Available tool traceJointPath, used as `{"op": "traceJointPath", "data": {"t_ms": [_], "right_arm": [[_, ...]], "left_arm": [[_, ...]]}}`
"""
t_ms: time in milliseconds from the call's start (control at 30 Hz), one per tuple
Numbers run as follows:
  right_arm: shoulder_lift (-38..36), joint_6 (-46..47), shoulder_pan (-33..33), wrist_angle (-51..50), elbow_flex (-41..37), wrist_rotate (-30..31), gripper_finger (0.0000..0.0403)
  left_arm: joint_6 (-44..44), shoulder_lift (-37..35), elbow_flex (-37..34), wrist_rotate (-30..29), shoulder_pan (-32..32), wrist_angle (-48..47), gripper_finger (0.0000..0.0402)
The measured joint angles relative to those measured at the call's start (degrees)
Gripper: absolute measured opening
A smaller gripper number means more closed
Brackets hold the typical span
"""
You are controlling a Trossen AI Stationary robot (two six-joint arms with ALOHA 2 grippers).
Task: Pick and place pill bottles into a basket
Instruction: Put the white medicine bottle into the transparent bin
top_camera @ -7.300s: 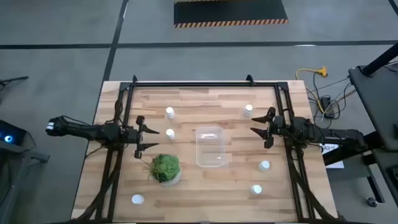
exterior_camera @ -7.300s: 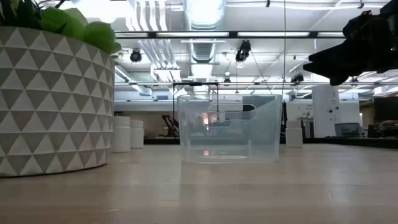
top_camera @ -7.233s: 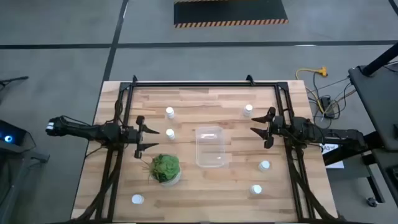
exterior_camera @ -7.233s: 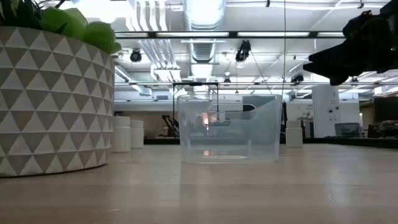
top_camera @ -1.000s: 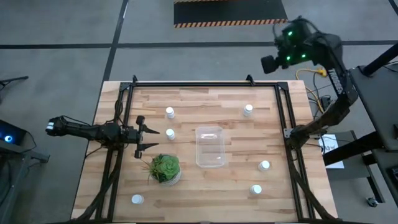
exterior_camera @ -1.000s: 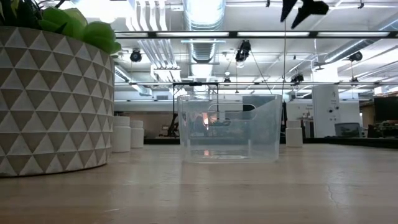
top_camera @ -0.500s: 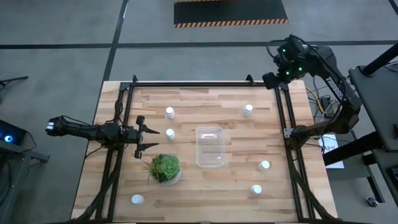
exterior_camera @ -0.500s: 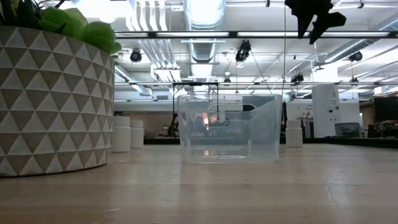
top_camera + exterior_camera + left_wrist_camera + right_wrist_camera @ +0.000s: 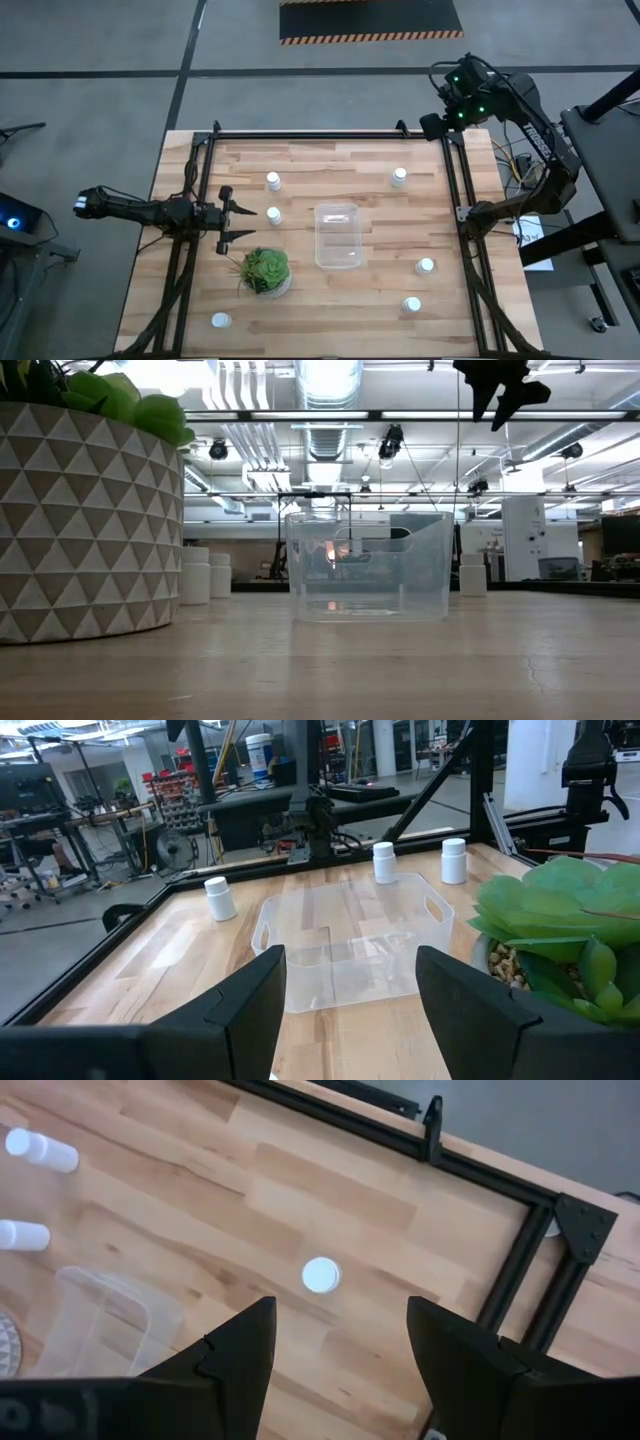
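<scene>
right arm: was low at table's right edge, then swung high; right gripper now hangs above far-right corner, barely shifted over last half sec, so settling over target
right tool state: fingers spread apart w/ clear gap, nothing between them; same gap as a sec ago
target guess: far-right bottle, seen straight below in right wrist view, upright, cap up, apart from everything
left arm: parked, no change; left gripper at left side of table, just left of mid-left bottle
left tool state: fingers spread, empty, pointing across at basket
basket: clear bin at table centre, empty, not moved; low view shows nothing inside
pill bottles: all 6 on table, none in basket. far-left, mid-left, near-left, far-right, right, near-right
plant: potted green plant near-left of basket, fills left of low view; not part of task
table: wood top w/ black frame
what change means: task at 0 placed; right arm looks lined up for first pick, descent not yet begun
next need (judgement): come straight down, fingers either side of cap, then carry near-left to basket
risk: small bottle, may tip if one finger clips it
</scene>
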Motion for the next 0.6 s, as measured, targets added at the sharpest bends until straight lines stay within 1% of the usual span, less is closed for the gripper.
{"op": "traceJointPath", "data": {"t_ms": [167, 333, 467, 600], "right_arm": [[2.7, -0.6, 0.1, -0.1, -0.4, -0.4, 0.0215], [6.2, -1.8, 0.2, -0.1, -0.5, -3.1, 0.022], [8.4, -1.8, 0.1, -0.2, -0.5, -3.2, 0.0245], [10.4, -1.8, 0.1, -0.4, -0.5, -3.1, 0.0283]], "left_arm": [[0.0, 0.0, 0.0, 0.0, 0.0, 0.0, 0.0207], [0.0, 0.0, 0.0, 0.0, 0.0, 0.0, 0.0207], [0.0, 0.0, 0.0, 0.0, 0.0, 0.0, 0.0207], [0.0, 0.0, 0.0, 0.0, 0.0, 0.0, 0.0207]]}}
